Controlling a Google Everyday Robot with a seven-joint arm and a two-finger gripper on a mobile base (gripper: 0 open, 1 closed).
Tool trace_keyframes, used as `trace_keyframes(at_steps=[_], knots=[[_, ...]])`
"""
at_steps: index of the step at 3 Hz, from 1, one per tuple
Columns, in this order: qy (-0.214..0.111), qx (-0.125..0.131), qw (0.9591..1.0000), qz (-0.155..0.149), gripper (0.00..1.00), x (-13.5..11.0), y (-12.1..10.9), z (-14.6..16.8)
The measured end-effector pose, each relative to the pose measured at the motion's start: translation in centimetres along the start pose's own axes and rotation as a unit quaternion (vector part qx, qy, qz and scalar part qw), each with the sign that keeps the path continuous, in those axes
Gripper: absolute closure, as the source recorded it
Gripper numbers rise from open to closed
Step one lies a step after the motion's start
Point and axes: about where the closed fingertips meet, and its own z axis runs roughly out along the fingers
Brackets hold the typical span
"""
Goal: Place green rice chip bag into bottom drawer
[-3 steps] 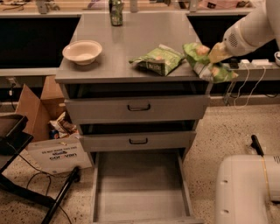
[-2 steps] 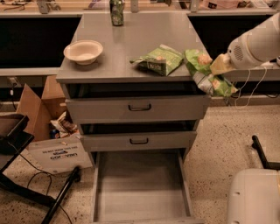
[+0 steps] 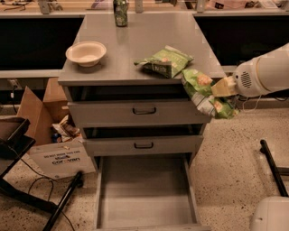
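My gripper point(image 3: 222, 87) comes in from the right on a white arm and is shut on the green rice chip bag point(image 3: 205, 92). The bright green wrinkly bag hangs in the air off the cabinet's right front corner, in front of the top drawer's right end. The bottom drawer point(image 3: 144, 191) is pulled out at floor level, a grey flat-floored tray, below and to the left of the bag.
A paler olive-green bag point(image 3: 165, 62), a white bowl point(image 3: 86, 53) and a can point(image 3: 120, 9) are on the cabinet top point(image 3: 135, 40). Two shut drawer fronts point(image 3: 143, 110) sit above the open drawer. A cardboard box point(image 3: 38, 110) and cables lie on the floor at left.
The gripper has carried the green bag off the cabinet top, forward and down, past the right front corner. The view has not shifted.
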Motion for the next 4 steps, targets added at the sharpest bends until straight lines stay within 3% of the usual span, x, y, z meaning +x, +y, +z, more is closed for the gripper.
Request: trace_keyframes(at_steps=[1,2,3,4], knots=[[0.061,0.000,0.9978,0.025,1.00,5.3,-0.5,4.1],[0.159,-0.016,0.9853,0.061,1.00,14.4,-0.7,10.5],[0.256,-0.058,0.9612,0.084,1.00,24.2,0.9,18.6],[0.297,-0.088,0.9470,0.086,1.00,29.0,1.8,23.9]])
